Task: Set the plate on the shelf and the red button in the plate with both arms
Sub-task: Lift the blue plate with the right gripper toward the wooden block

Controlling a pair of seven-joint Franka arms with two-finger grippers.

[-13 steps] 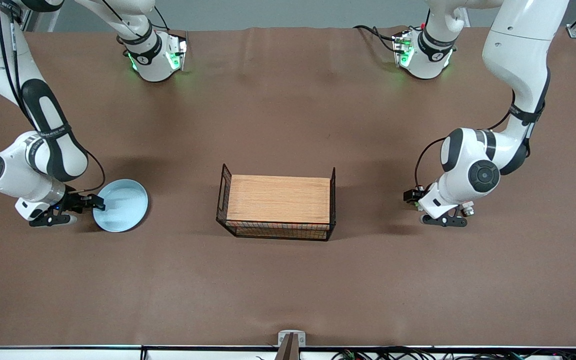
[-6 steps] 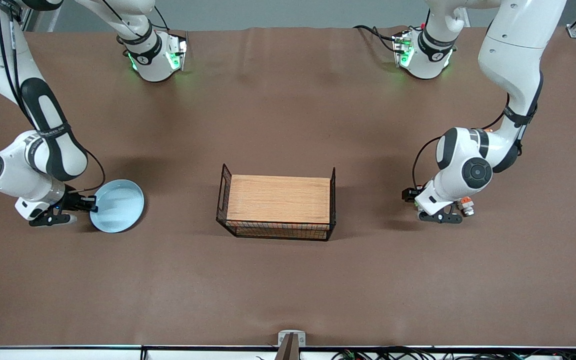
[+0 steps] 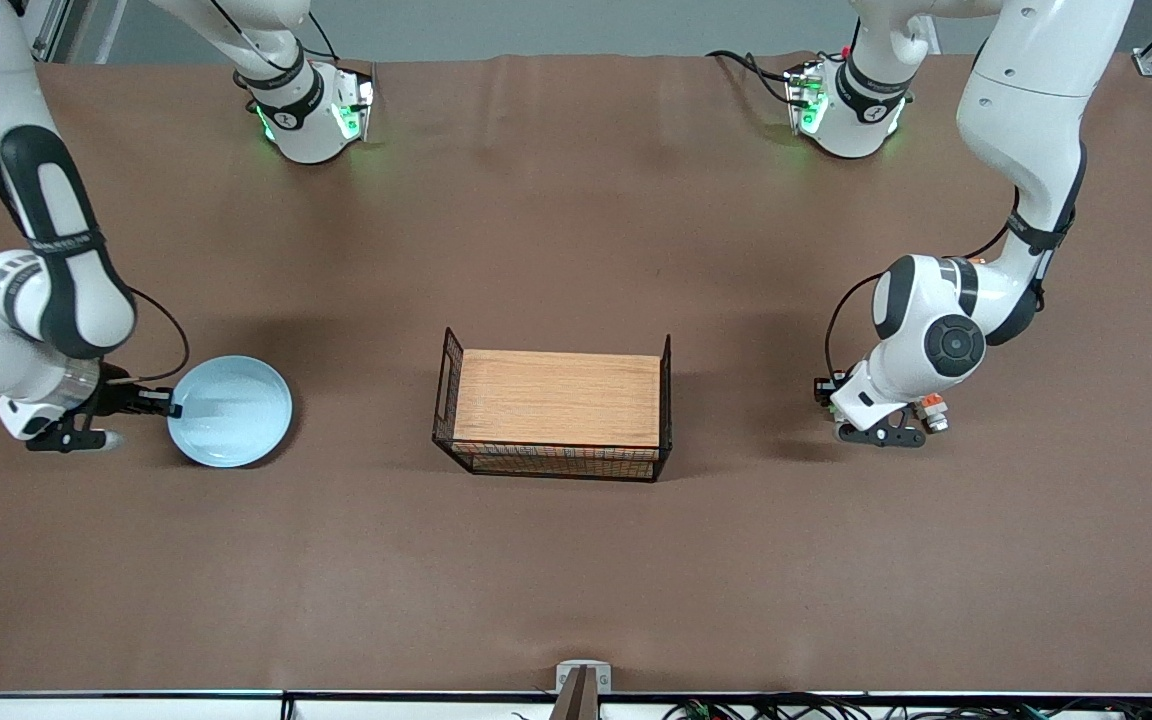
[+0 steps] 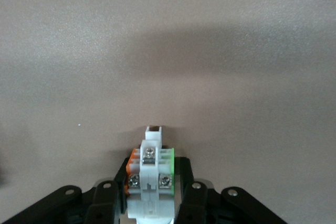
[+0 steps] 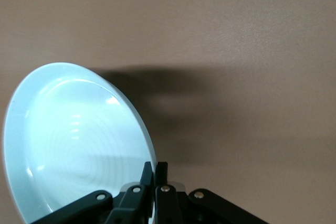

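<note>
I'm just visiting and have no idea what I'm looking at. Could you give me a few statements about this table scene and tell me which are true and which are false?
1. The right gripper is shut on the rim of the plate. True.
2. The plate lies on top of the wooden-topped wire basket. False: it is off the basket, toward the right arm's end of the table.
3. The left gripper is closing on the red button. True.
4. The plate is dark red. False: it is pale blue.
5. The red button rests on the basket. False: it sits between the left gripper's fingers.
</note>
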